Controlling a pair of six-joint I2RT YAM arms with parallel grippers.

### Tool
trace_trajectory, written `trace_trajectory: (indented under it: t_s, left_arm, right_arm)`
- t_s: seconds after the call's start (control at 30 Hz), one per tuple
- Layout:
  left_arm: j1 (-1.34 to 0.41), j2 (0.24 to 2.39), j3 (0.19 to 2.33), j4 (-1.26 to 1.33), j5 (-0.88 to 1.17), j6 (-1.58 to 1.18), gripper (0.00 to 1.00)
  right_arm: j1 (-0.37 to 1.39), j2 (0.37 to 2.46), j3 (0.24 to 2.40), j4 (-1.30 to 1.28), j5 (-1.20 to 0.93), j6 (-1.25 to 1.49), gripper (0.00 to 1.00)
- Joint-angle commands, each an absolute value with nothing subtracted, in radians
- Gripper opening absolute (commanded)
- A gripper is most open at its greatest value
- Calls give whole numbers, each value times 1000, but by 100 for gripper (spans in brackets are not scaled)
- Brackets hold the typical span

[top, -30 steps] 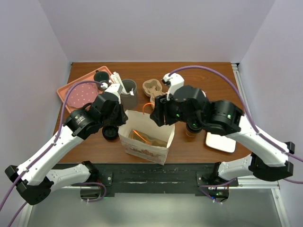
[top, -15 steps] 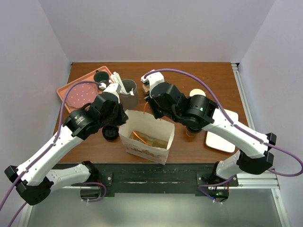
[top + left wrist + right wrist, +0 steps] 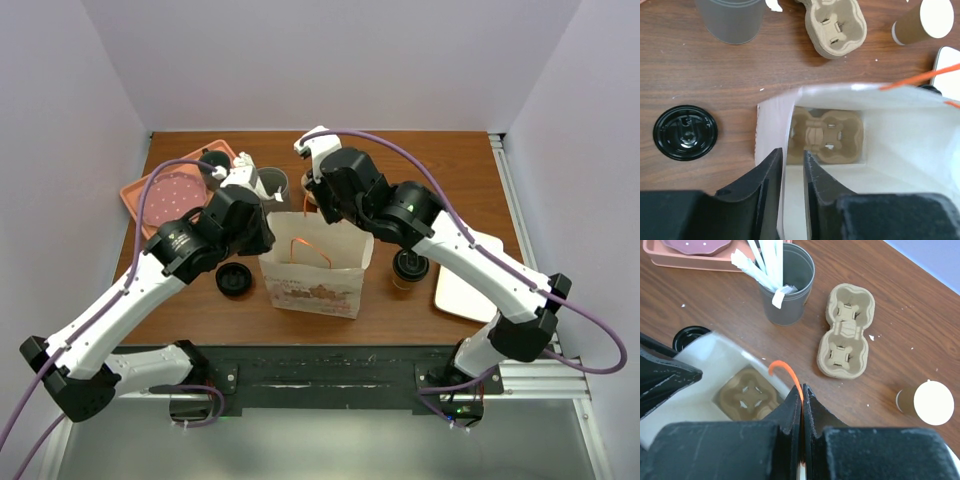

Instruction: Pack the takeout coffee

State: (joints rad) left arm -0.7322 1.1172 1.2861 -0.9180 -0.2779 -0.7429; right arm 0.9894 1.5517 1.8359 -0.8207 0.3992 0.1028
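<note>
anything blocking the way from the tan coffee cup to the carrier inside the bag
Only the wall of the paper bag: the takeout coffee stands outside it. The mouth is open and the carrier inside looks empty, so over the rim nothing visible blocks it.

Grey tumbler [image 3: 730, 20] partly out of view

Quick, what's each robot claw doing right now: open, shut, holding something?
Left gripper: slightly open, fingers straddling the paper bag's side wall.
Right gripper: closed, pinching the bag's orange handle.
</note>
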Motion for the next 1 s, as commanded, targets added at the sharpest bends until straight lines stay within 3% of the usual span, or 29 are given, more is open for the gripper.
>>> trace_trajectory:
  t_s: [0.0,0.27,0.47,0.6,0.8,0.87,0.9,0.93,0.97]
  left_arm:
    - [-726,1131,1353,-977,-299,-770,32]
    - [-726,1098,1319,-1015,-256,-818,37]
    - [-726,1153,1361,-1039,-304,-784,33]
    - [-724,1199,1402,-1049,-348,-758,40]
    - [-718,1252,1476,-1037,-388,-715,39]
    - [-712,1252,1473,-1031,-382,-693,32]
    - [-712,1250,1462,-1019,-380,-684,27]
    - [-710,1241,1453,-1008,-371,-672,11]
    - [-707,1238,1448,-1003,-370,-655,5]
  right_arm:
    - [986,1526,1829,-769,377,84,0]
    - [983,1500,1786,-744,339,117,0]
    - [974,1482,1776,-746,316,118,1]
    - [973,1468,1782,-747,281,138,2]
    - [971,1444,1781,-781,267,166,10]
    - [971,1434,1778,-785,291,175,14]
    - [973,1431,1792,-795,302,189,21]
    - [973,1431,1801,-808,310,201,26]
    - [973,1430,1810,-816,324,215,29]
